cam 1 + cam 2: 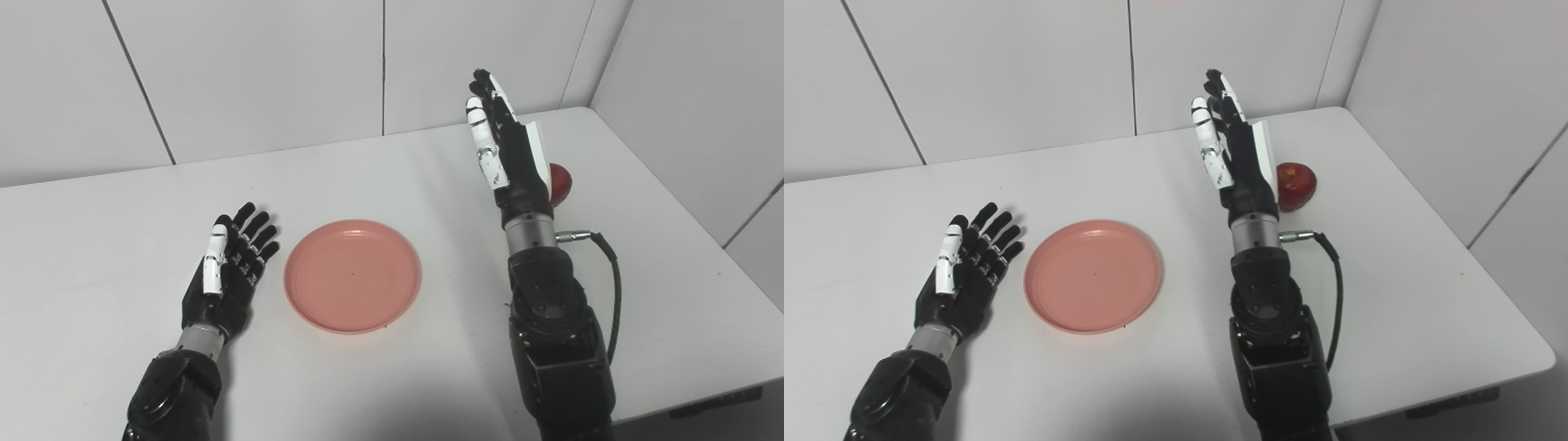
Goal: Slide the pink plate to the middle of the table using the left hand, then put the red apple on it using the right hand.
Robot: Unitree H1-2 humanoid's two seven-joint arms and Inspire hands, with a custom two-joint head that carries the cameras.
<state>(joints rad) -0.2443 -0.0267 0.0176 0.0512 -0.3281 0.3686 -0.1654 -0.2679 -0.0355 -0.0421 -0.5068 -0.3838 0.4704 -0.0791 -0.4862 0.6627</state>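
The pink plate [352, 275] lies flat near the middle of the white table [392, 177], with nothing on it. My left hand [229, 269] rests open on the table just left of the plate, palm up, fingers spread, a small gap from the rim. My right hand [1234, 150] is raised above the table with fingers straight and apart, holding nothing. The red apple [1296, 186] sits on the table right behind that hand, to its right; in the left eye view only a sliver of the apple [561, 184] shows past the wrist.
White wall panels close the far side and the right side. The table's right edge [1476, 257] and front right corner [1543, 358] lie near the right arm. A black cable [1335, 269] loops off the right wrist.
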